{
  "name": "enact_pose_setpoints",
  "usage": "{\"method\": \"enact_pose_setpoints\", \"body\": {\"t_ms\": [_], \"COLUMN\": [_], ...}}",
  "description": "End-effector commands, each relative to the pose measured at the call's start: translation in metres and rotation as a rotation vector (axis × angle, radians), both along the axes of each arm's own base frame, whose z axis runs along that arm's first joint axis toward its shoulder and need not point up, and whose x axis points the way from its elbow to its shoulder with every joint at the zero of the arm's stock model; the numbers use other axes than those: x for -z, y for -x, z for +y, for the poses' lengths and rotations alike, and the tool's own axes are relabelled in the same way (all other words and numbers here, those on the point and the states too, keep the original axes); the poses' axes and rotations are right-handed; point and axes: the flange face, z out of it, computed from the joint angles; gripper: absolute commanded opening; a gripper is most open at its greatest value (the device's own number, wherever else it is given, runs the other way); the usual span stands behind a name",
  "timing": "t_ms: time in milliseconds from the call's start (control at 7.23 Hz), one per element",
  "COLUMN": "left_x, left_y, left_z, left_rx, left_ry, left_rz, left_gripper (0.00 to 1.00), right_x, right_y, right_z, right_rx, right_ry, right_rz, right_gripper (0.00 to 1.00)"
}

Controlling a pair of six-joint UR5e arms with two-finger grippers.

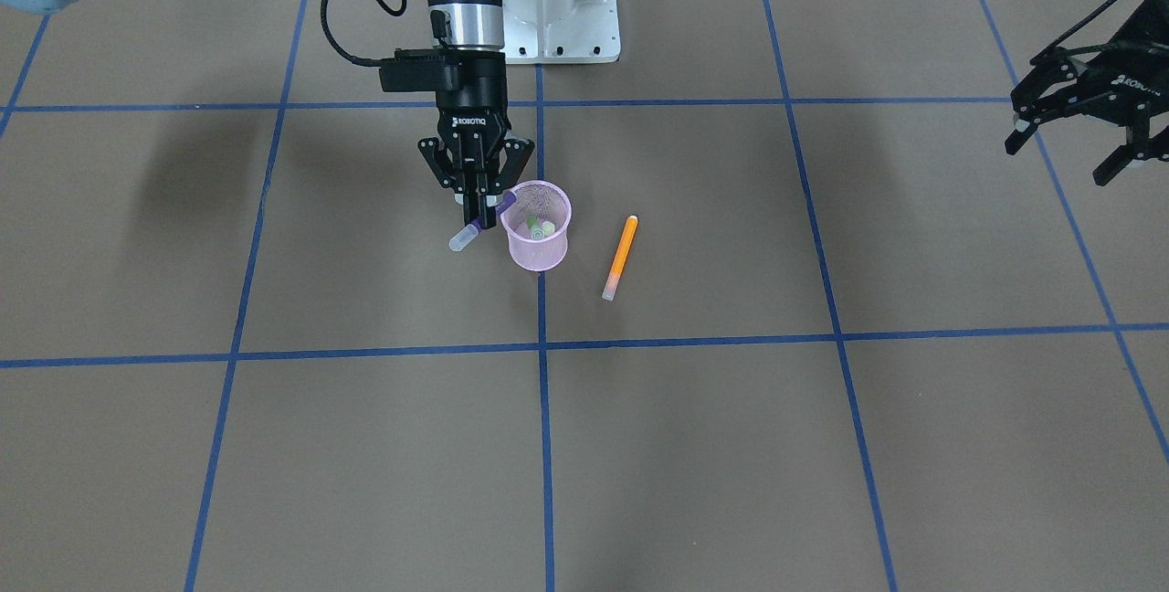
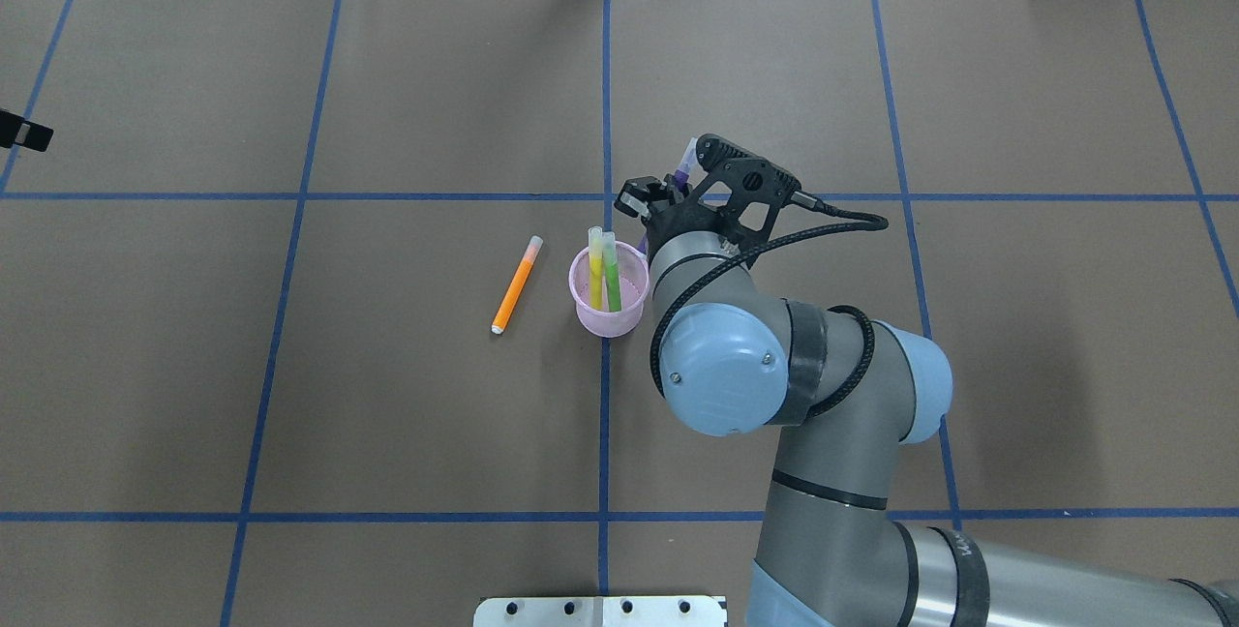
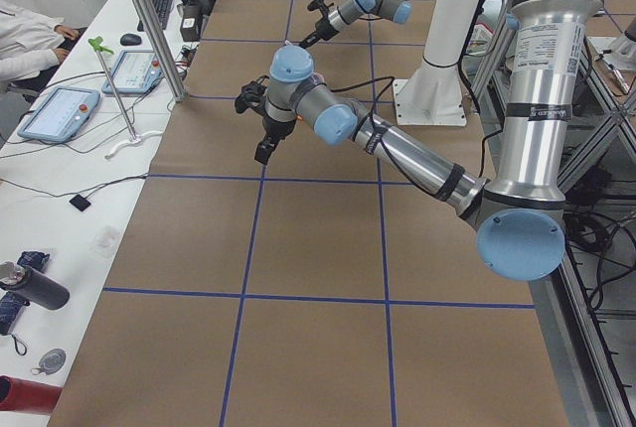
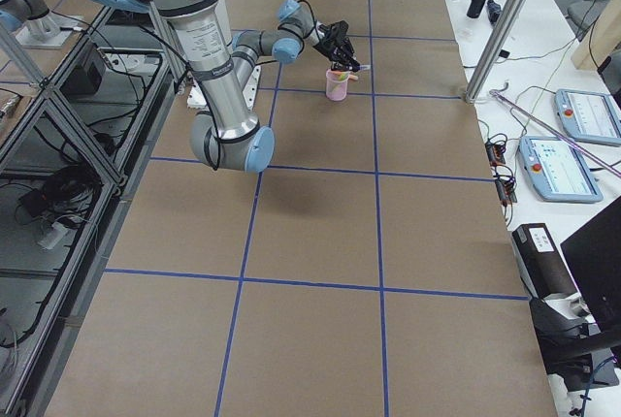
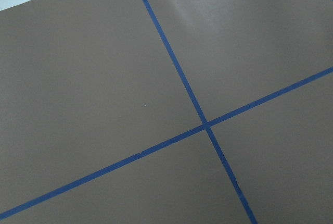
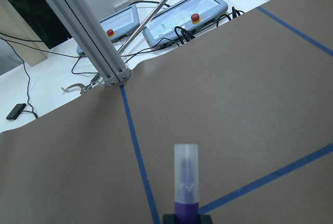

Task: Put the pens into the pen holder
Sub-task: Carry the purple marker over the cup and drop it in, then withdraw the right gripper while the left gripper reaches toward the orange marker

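Note:
The pink mesh pen holder (image 1: 539, 250) stands near the table's middle and also shows in the overhead view (image 2: 610, 321). A yellow pen (image 2: 596, 265) and a green pen (image 2: 612, 271) stand in it. My right gripper (image 1: 477, 218) is shut on the purple pen (image 1: 466, 237), held tilted right beside the holder, its tail end at the rim and its pale cap pointing away. The right wrist view shows the purple pen (image 6: 186, 182) between the fingers. The orange pen (image 1: 620, 257) lies flat on the table beside the holder. My left gripper (image 1: 1064, 153) is open and empty, far off at the table's side.
The brown table cover (image 1: 694, 446) is marked with blue tape lines. The robot's white base plate (image 1: 566, 16) is behind the holder. Operator desks with control pads (image 4: 563, 145) lie beyond the table's far edge.

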Motion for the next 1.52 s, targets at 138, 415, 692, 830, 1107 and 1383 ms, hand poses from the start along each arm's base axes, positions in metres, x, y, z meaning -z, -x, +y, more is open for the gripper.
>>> {"method": "enact_pose_setpoints", "body": {"t_ms": [138, 415, 692, 830, 1107, 1383], "left_x": [-0.002, -0.001, 0.002, 0.004, 0.044, 0.075], "left_y": [-0.001, -0.001, -0.002, -0.011, -0.074, -0.151], "left_z": [-0.003, -0.002, -0.002, -0.001, 0.000, 0.015], "left_rx": [0.000, 0.000, -0.003, -0.017, -0.091, -0.159], "left_ry": [0.004, 0.001, -0.009, -0.012, -0.021, 0.032], "left_rz": [-0.001, 0.000, 0.003, 0.007, 0.055, 0.103], "left_gripper": [1.00, 1.00, 1.00, 1.00, 1.00, 1.00], "right_x": [-0.005, -0.002, 0.003, 0.008, 0.003, -0.013], "right_y": [0.025, 0.026, 0.024, 0.006, -0.040, -0.094], "right_z": [0.022, 0.022, 0.025, 0.011, -0.031, -0.084], "right_rx": [-0.007, 0.000, 0.035, 0.107, 0.258, 0.397], "right_ry": [-0.033, -0.038, -0.025, 0.040, 0.173, 0.238], "right_rz": [0.037, 0.043, 0.029, 0.003, 0.033, 0.055], "right_gripper": [0.00, 0.98, 0.99, 0.99, 0.99, 0.99]}}
